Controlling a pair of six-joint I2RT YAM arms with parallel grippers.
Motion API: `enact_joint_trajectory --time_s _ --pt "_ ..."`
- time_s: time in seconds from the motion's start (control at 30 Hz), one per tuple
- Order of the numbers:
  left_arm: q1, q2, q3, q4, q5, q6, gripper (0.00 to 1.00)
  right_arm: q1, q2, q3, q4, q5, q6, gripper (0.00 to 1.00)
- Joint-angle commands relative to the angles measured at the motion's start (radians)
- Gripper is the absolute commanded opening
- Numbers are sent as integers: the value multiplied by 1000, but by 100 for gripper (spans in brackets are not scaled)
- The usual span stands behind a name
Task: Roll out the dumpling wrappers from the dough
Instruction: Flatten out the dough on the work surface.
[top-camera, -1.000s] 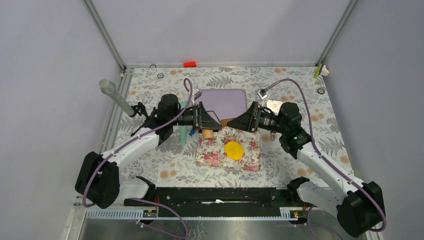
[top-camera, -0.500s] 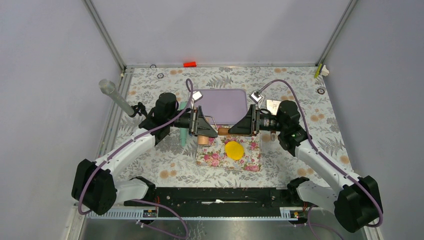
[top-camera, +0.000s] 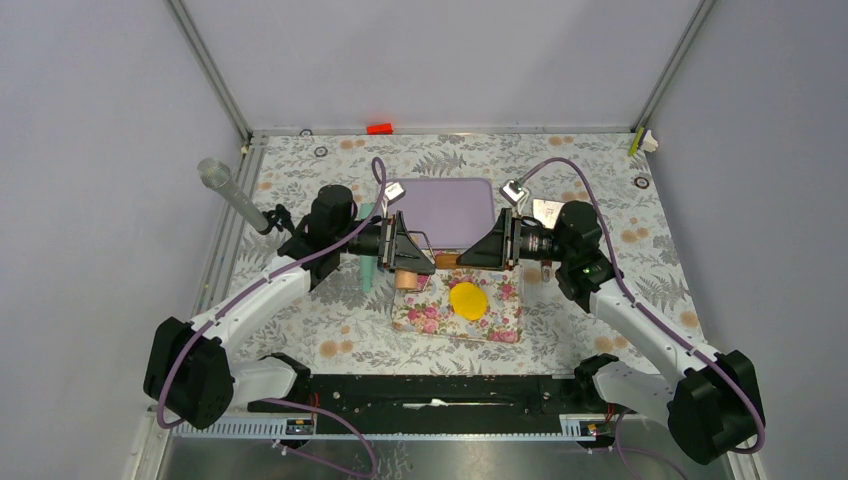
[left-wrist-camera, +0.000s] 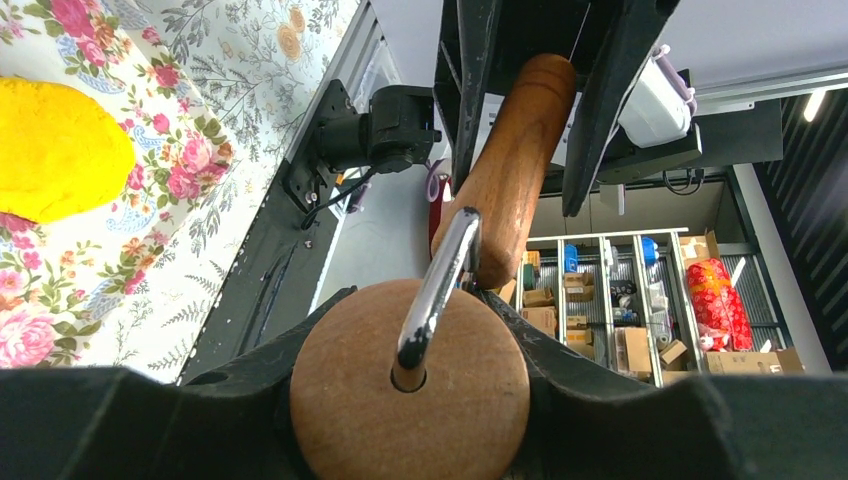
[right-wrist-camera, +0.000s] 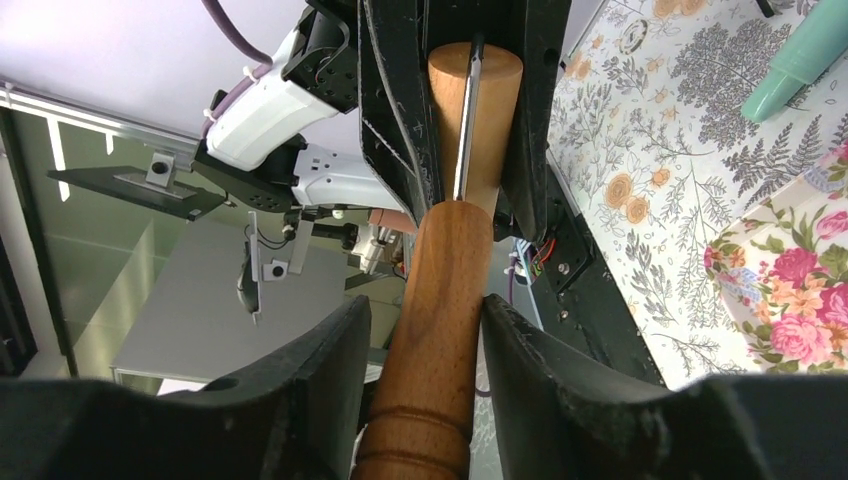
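1. The left claw (left-wrist-camera: 410, 335) is pinching the barrel of the wooden roller (left-wrist-camera: 410, 415), and a wire yoke (left-wrist-camera: 438, 285) pokes from the barrel's end face.
2. The right claw (right-wrist-camera: 425, 310) straddles the roller's handle (right-wrist-camera: 432, 350) with a finger close on either side. I can't tell whether it is truly clamped.
3. The dough (top-camera: 468, 298), a flat yellow round, lies on the floral mat (top-camera: 500, 325), just nearside of both claws and touching neither.

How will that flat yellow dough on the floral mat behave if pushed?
Rounded and smooth-edged, the flat yellow dough likely squashes wider rather than cracking. Lying loose on the floral mat, it may slide or cling to the wooden roller.
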Motion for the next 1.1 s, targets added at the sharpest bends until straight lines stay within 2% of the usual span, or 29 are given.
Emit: enact_joint_trajectory --time_s 0.0,0.1,0.2,0.3,0.57,0.73,0.83,0.9,1.03,1.07 --pt "-2 -6 33 59 20 -8 0 -2 -6 5 81 -27 8 51" --pt "-2 -2 35 59 17 -14 0 -2 -5 1 81 -24 6 46" --pt "-3 -1 35 59 20 -12 0 -2 1 -6 80 -21 6 38" --pt "-5 -3 37 61 24 -8 0 -2 13 -9 89 -27 15 46" --pt "-9 5 36 60 21 -6 0 -2 48 -11 174 -41 70 47" --pt "-11 6 42 61 24 -4 0 -1 60 -3 178 -48 68 51" --pt "-11 6 46 58 26 -4 0 0 62 -3 168 -49 61 49" --pt "-11 8 46 56 24 -3 0 1 59 -1 161 -43 56 41" --pt "-12 10 47 47 25 6 0 5 49 -1 137 -29 48 1" --pt "-12 10 51 38 23 16 0 5 43 -1 120 -23 41 0"
